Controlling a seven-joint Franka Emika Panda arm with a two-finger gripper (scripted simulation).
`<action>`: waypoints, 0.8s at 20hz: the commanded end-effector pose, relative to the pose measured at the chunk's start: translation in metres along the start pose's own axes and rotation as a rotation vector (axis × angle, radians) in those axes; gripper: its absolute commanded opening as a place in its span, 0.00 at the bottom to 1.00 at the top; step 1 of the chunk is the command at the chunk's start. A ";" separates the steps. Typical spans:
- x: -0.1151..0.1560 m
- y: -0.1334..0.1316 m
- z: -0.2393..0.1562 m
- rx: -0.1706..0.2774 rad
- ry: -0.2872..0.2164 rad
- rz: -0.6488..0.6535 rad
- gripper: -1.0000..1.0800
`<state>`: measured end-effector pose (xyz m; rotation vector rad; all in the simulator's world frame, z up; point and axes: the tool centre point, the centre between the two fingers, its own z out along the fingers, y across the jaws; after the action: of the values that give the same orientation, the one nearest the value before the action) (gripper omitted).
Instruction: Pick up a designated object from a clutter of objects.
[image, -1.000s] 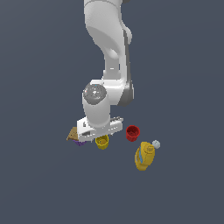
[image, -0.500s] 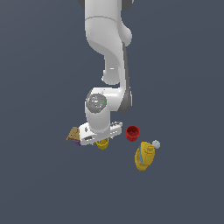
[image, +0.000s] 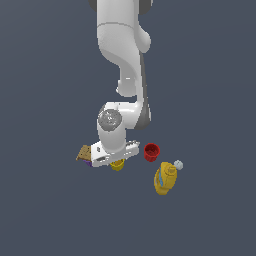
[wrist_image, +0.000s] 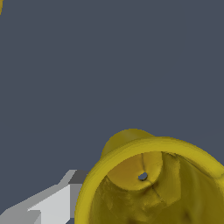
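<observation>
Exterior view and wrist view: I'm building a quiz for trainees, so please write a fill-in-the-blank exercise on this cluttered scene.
1. The cup partly hidden under the hand is coloured ____.
2. Between the yellow cup and the mustard bottle stands the ____ cup.
3. The mustard bottle's cap is coloured ____.
4. In the wrist view, the yellow cup's open ____ faces the camera.

Missing words: yellow; red; yellow; mouth

No legible txt, labels or nos. anywhere; mustard bottle (image: 164, 179) label too blurred to read.
</observation>
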<state>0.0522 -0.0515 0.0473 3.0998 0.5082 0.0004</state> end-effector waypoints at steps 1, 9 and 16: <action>0.000 -0.001 0.001 0.000 0.000 -0.001 0.00; -0.001 0.000 -0.004 0.000 0.000 0.000 0.00; -0.011 0.004 -0.027 0.000 0.000 0.000 0.00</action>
<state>0.0442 -0.0569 0.0669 3.1002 0.5092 -0.0022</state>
